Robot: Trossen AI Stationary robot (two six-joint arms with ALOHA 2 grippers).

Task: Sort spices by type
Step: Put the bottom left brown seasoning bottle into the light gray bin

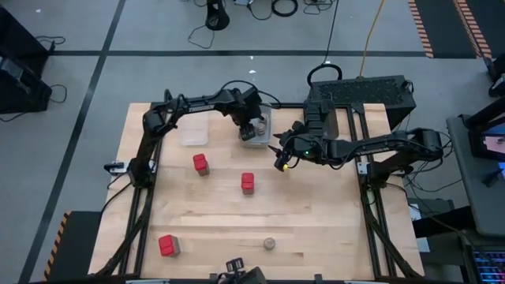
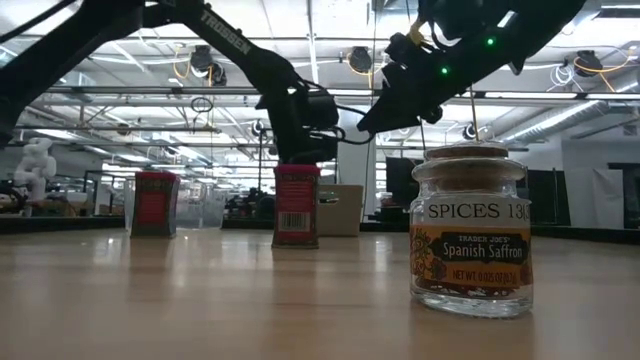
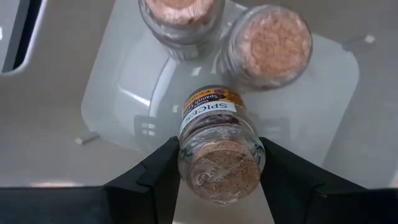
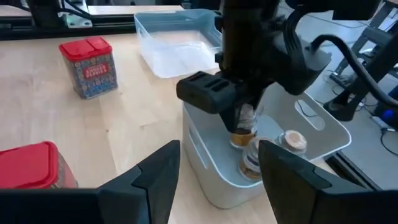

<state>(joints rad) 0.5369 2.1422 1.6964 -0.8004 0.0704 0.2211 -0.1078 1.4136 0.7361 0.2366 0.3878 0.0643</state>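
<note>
A small glass spice jar with a cork top (image 3: 217, 155) sits between the fingers of my left gripper (image 3: 217, 149), inside the walls of a pale bin (image 4: 205, 162) at the table's far middle. Two more cork-topped jars (image 3: 268, 43) (image 3: 180, 15) stand upright on that bin's floor. My right gripper (image 4: 219, 152) hovers open just right of the bin (image 1: 267, 118), pointing at it, with nothing between its fingers. Three red spice boxes (image 1: 201, 163) (image 1: 248, 183) (image 1: 167, 245) and one jar (image 1: 270, 244) stand on the table. My left gripper pinches the jar's glass body (image 3: 186, 146) just below the cork top, one finger (image 3: 158, 171) on either side. The fingers come steeply from above. The jar is tilted, cork end up toward the wrist, base (image 3: 208, 96) down over the bin's floor.
An empty clear bin (image 1: 192, 132) stands left of the pale one. A black case (image 1: 363, 91) sits at the table's far right. The lone jar (image 2: 470, 230) stands near the front edge. Bare wood lies between the red boxes and the front edge.
</note>
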